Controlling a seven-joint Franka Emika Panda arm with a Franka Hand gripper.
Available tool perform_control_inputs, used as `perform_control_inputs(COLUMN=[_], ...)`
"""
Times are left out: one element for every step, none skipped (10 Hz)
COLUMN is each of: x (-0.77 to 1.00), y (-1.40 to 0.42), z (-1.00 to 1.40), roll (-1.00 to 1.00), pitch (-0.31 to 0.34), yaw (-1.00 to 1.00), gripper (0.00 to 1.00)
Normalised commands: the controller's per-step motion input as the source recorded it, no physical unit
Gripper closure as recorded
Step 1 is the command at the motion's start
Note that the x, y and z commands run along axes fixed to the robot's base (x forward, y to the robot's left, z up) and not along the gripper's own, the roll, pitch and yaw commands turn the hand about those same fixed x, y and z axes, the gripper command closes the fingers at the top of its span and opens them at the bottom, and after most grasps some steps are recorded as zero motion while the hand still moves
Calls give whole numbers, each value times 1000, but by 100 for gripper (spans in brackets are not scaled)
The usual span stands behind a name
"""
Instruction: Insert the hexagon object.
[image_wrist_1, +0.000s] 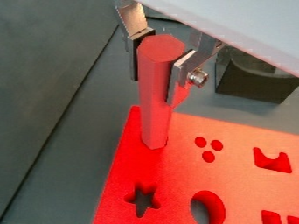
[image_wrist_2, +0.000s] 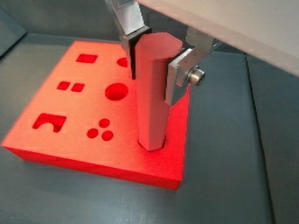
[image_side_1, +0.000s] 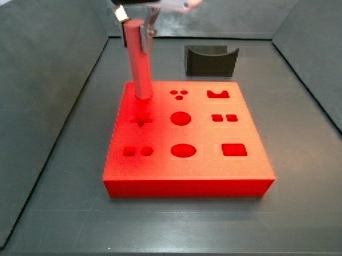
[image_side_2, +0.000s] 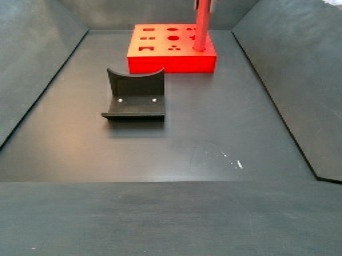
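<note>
the claw (image_wrist_2: 156, 54) grips the hexagon object (image_wrist_2: 155, 96) upright at its top, over the red block (image_side_1: 201, 165) toward the counter's far edge. its lower end meets the block's corner; full seating cannot be confirmed, release pending.

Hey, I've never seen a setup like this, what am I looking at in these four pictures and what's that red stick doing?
This is a robot arm seen by four cameras. Two sit on its wrist and look down past the gripper; two stand beside the table.

The gripper has two flat silver fingers. They are shut on the hexagon object, a long pink-red six-sided rod, held upright.

The rod's lower end meets the top of a flat red block near one corner. The block has holes cut as circles, squares, a star and other shapes.

Apart from the block, a dark grey curved holder stands on the dark floor.
</note>
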Motion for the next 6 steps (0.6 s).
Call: perform_control_inputs(x=[109, 74, 51, 0, -3, 0], y=[111, 71, 0, 0, 0, 0], z=[-811, -717, -580, -463, -374, 0], roll=[0, 0, 43, 51, 53, 0], pitch=[0, 0, 0, 0, -11, 0], yaw=[263, 243, 126, 40, 31, 0], gripper=[100, 100, 100, 100, 100, 100])
